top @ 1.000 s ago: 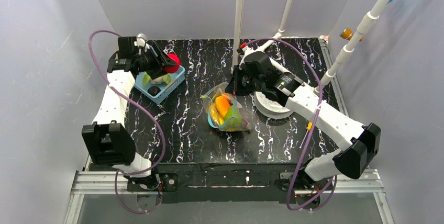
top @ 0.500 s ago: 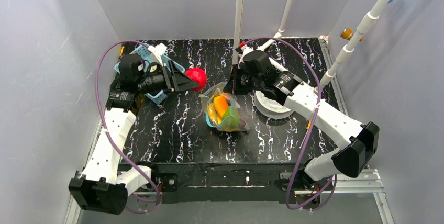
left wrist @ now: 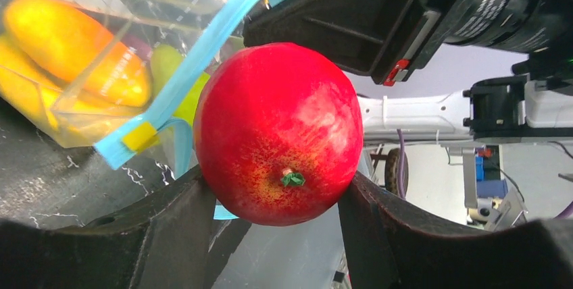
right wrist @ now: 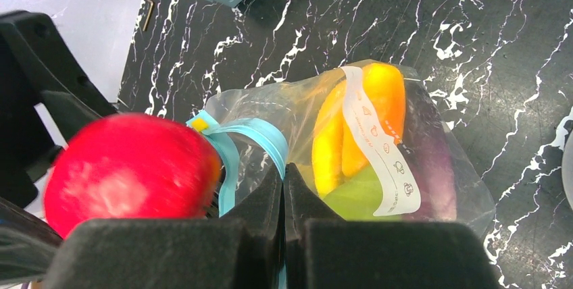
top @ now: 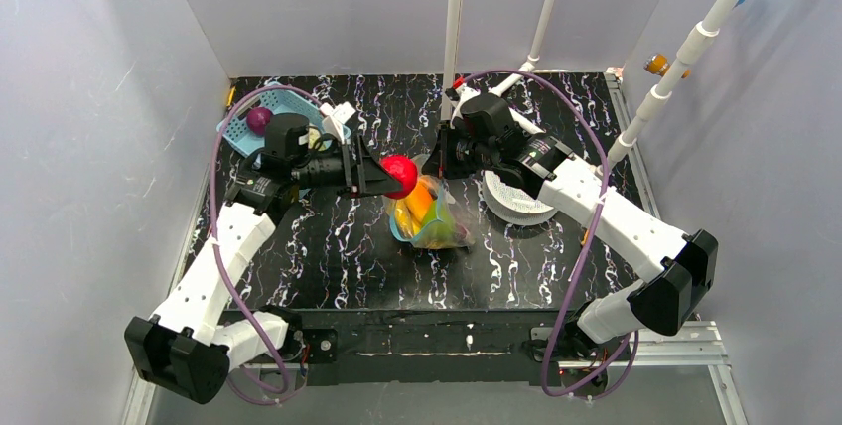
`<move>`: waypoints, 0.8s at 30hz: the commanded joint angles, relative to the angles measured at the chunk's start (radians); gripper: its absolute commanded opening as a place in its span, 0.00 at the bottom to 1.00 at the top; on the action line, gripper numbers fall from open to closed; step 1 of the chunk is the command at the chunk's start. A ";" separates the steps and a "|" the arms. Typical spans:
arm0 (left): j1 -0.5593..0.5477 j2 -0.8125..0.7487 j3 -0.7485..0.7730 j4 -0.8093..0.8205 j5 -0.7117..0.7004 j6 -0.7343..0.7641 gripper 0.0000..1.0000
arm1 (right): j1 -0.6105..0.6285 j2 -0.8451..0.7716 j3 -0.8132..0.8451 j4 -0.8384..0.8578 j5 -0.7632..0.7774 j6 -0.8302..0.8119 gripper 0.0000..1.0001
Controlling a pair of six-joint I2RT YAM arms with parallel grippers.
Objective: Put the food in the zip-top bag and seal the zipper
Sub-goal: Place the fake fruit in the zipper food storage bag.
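Observation:
My left gripper (top: pixel 395 178) is shut on a red apple (top: pixel 400 175), held just left of the open mouth of the zip-top bag (top: pixel 434 214); the apple fills the left wrist view (left wrist: pixel 278 132). The clear bag holds yellow, orange and green food and a purple piece (right wrist: pixel 432 161). My right gripper (top: pixel 439 163) is shut on the bag's blue-teal zipper edge (right wrist: pixel 270 139) and holds the mouth up. The zipper strip with a yellow tab also shows in the left wrist view (left wrist: pixel 177 80).
A light-blue basket (top: pixel 275 107) with a purple piece (top: pixel 259 119) stands at the back left. A white perforated disc (top: pixel 516 203) lies under my right arm, right of the bag. White poles rise at the back.
My left gripper carried the red apple from the basket rightward to the bag's mouth. The basket stayed where it was. My right gripper kept holding the bag edge.

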 commanded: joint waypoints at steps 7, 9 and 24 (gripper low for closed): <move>-0.095 0.030 0.000 -0.039 -0.096 0.019 0.72 | -0.003 -0.029 0.043 0.042 -0.025 0.014 0.01; -0.098 0.033 -0.002 -0.043 -0.113 0.016 0.80 | -0.003 -0.028 0.041 0.046 -0.027 0.013 0.01; -0.098 0.005 0.220 -0.348 -0.467 0.215 0.91 | -0.004 -0.039 0.039 0.036 -0.014 0.004 0.01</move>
